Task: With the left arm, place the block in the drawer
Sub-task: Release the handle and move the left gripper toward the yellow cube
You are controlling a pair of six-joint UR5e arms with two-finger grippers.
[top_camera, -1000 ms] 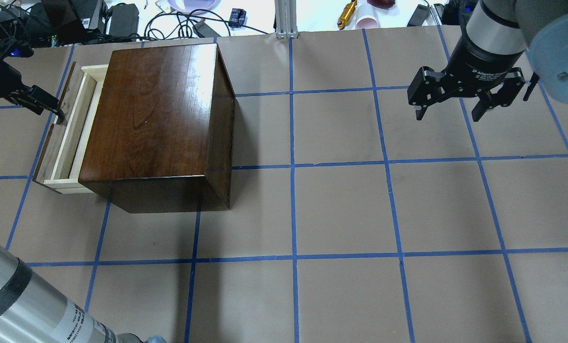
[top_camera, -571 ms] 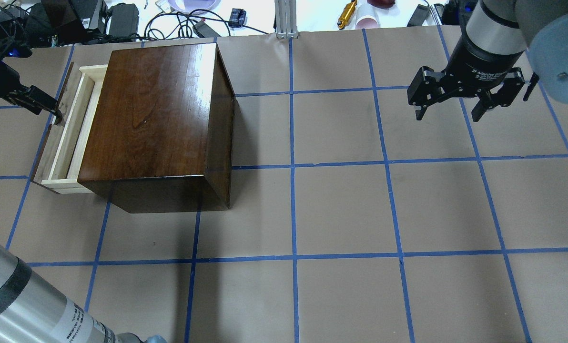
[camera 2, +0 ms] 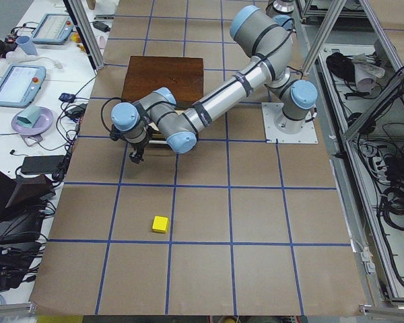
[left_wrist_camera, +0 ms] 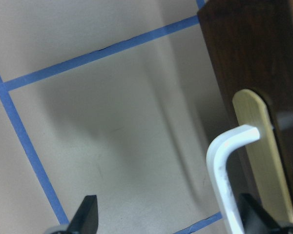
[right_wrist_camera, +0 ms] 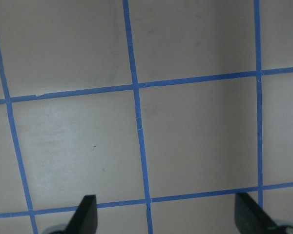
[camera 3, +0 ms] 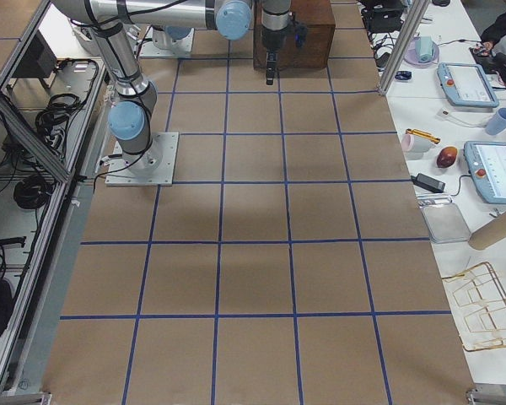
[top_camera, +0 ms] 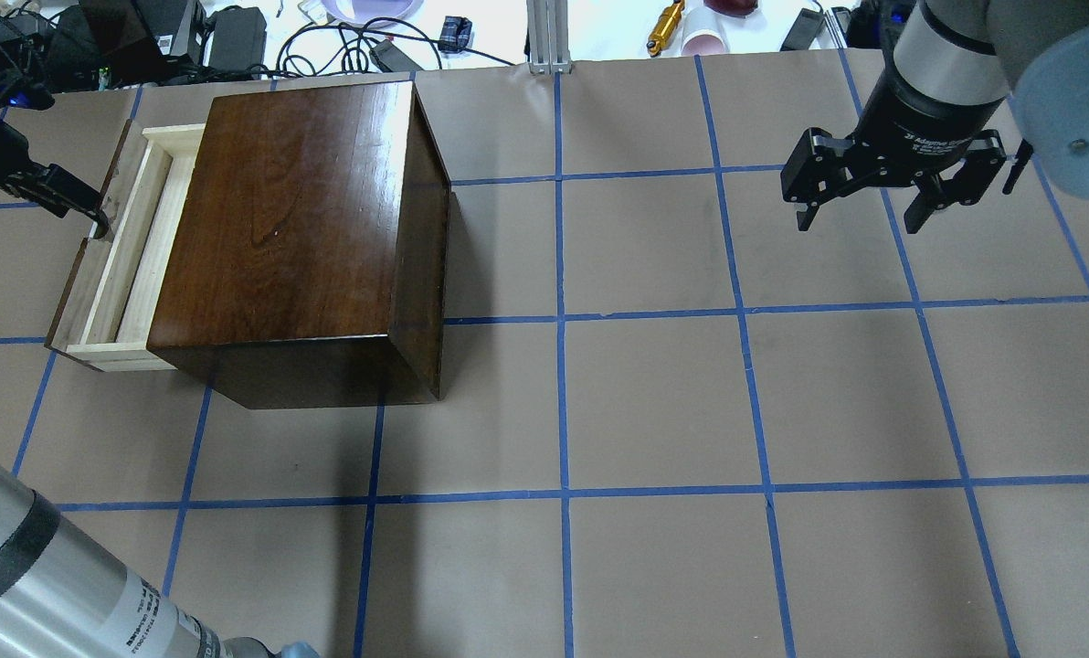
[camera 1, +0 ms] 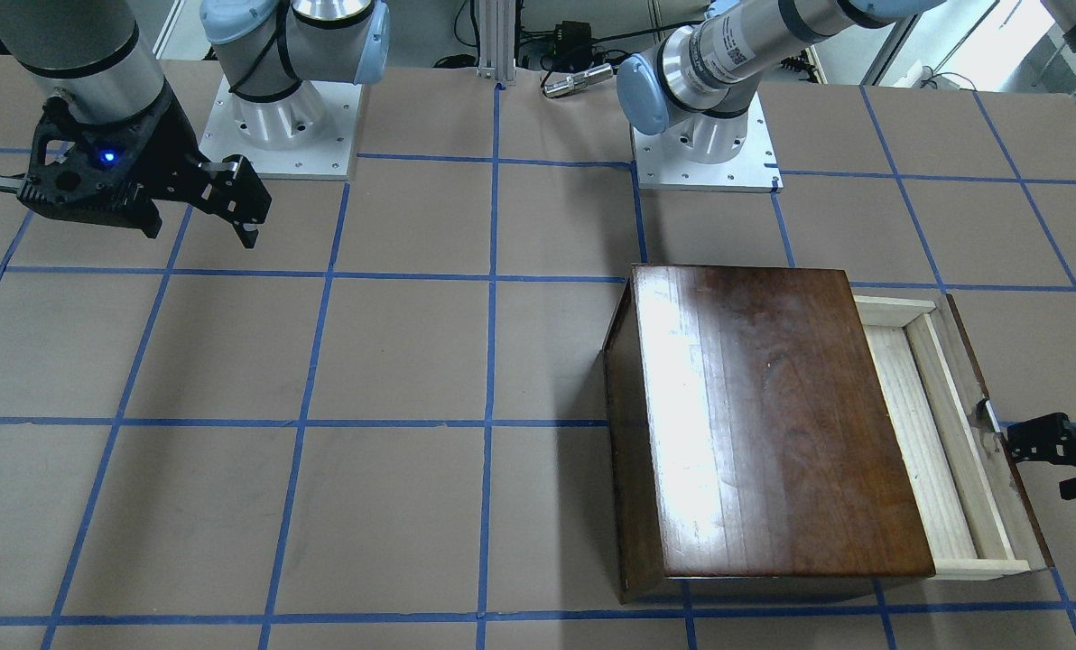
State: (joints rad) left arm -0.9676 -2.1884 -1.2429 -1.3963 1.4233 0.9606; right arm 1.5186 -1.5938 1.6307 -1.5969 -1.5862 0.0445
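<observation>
One block (camera 2: 160, 223), one drawer (top_camera: 129, 260) (partly open), left pincer (left_wrist_camera: 168, 218) and right pincer (right_wrist_camera: 164, 217) spread.

Left tool (left_wrist_camera: 169, 218) spread; pull (left_wrist_camera: 223, 163) beside one fingertip; drawer front (left_wrist_camera: 249, 53) behind.

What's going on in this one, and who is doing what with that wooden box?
The left arm's tool is at the front of the drawer, open, with one finger right beside the metal pull, seemingly to draw it out. The drawer stands partly out of the dark wooden box and looks empty. The yellow block lies alone on the table, not yet picked up. The right tool hangs open above the table, holding nothing.
</observation>
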